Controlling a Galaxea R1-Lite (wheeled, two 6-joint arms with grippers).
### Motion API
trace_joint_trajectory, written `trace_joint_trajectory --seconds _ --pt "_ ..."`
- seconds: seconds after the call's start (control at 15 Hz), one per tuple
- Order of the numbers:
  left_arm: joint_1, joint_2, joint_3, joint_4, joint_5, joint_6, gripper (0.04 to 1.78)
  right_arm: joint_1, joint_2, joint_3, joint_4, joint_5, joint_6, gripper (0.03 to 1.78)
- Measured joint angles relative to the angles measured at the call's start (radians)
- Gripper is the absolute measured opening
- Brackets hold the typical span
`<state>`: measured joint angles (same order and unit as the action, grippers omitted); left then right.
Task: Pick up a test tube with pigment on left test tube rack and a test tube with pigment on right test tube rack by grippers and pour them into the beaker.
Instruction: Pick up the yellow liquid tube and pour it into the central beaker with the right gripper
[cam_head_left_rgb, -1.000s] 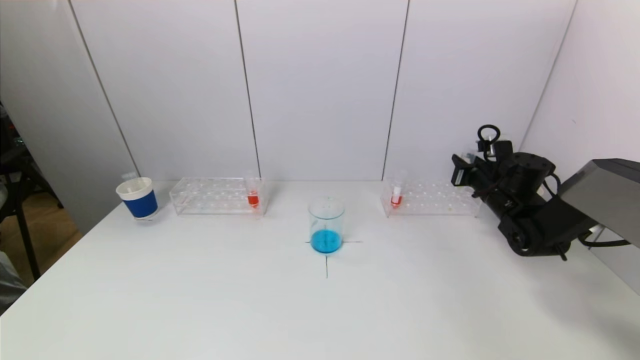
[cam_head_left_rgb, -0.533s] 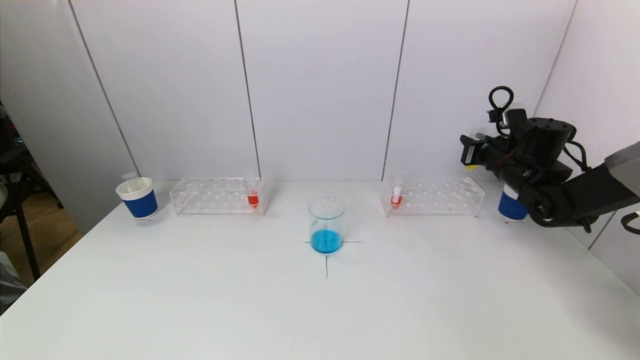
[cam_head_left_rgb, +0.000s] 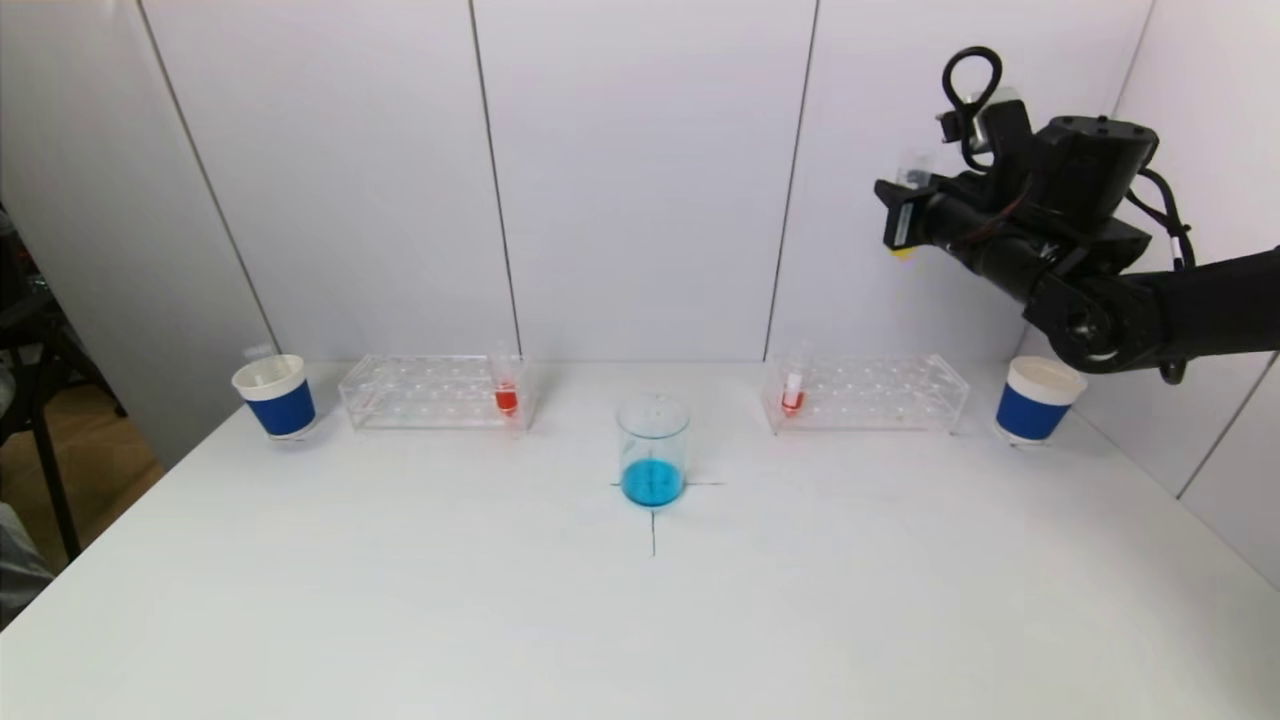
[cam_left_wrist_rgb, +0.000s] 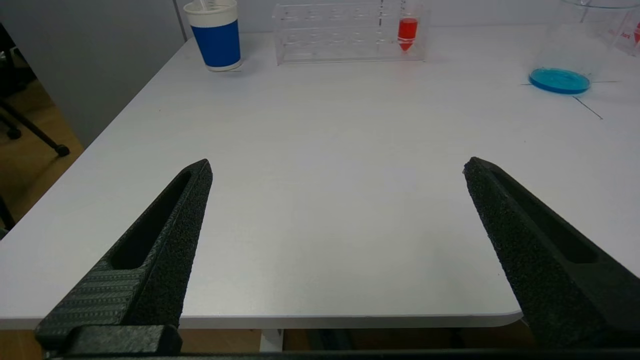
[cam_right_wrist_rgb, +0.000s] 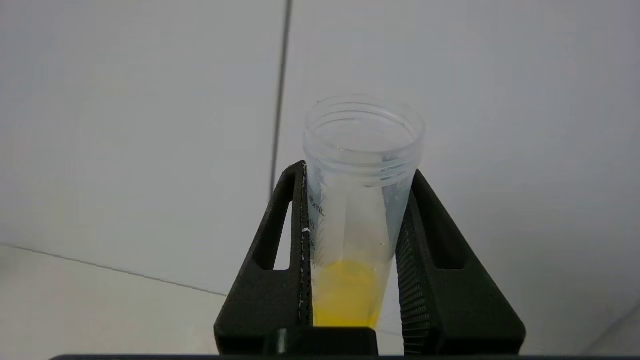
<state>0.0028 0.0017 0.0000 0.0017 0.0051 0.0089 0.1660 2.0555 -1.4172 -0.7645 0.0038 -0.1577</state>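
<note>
My right gripper (cam_head_left_rgb: 905, 215) is raised high above the right test tube rack (cam_head_left_rgb: 865, 392) and is shut on a clear test tube with yellow pigment (cam_right_wrist_rgb: 357, 220), held upright. A tube with red pigment (cam_head_left_rgb: 793, 392) stands at the left end of the right rack. The left rack (cam_head_left_rgb: 430, 390) holds a red-pigment tube (cam_head_left_rgb: 506, 390) at its right end. The beaker (cam_head_left_rgb: 653, 450) with blue liquid stands on a cross mark at the table's middle. My left gripper (cam_left_wrist_rgb: 337, 167) is open and empty near the table's front left edge, out of the head view.
A blue and white cup (cam_head_left_rgb: 275, 396) stands left of the left rack. Another blue and white cup (cam_head_left_rgb: 1036, 400) stands right of the right rack, under my right arm. The wall panels are close behind the racks.
My right gripper has risen from rack height to well above the right rack, carrying the yellow tube. The right cup has come into view beneath it.
</note>
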Motion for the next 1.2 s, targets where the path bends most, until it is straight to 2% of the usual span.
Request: trace_joint_trajectory --seconds 0.13,0.2,0.47,0.87,1.07,1.2 --pt "0.000 0.000 0.000 0.000 0.000 0.000 1.76 0.047 -0.005 -0.021 -0.002 0.010 -0.081 0.53" --pt "0.000 0.000 0.000 0.000 0.000 0.000 1.76 0.063 -0.005 -0.024 -0.006 0.037 -0.124 0.53" --pt "0.000 0.000 0.000 0.000 0.001 0.000 1.76 0.094 -0.002 -0.028 -0.002 0.209 -0.238 0.53" --pt "0.000 0.000 0.000 0.000 0.000 0.000 1.76 0.089 0.047 -0.020 -0.018 0.403 -0.375 0.53" --pt "0.000 0.000 0.000 0.000 0.000 0.000 1.76 0.079 0.090 -0.021 -0.076 0.523 -0.424 0.53" --pt "0.000 0.000 0.000 0.000 0.000 0.000 1.76 0.081 0.130 -0.032 -0.123 0.579 -0.471 0.53"
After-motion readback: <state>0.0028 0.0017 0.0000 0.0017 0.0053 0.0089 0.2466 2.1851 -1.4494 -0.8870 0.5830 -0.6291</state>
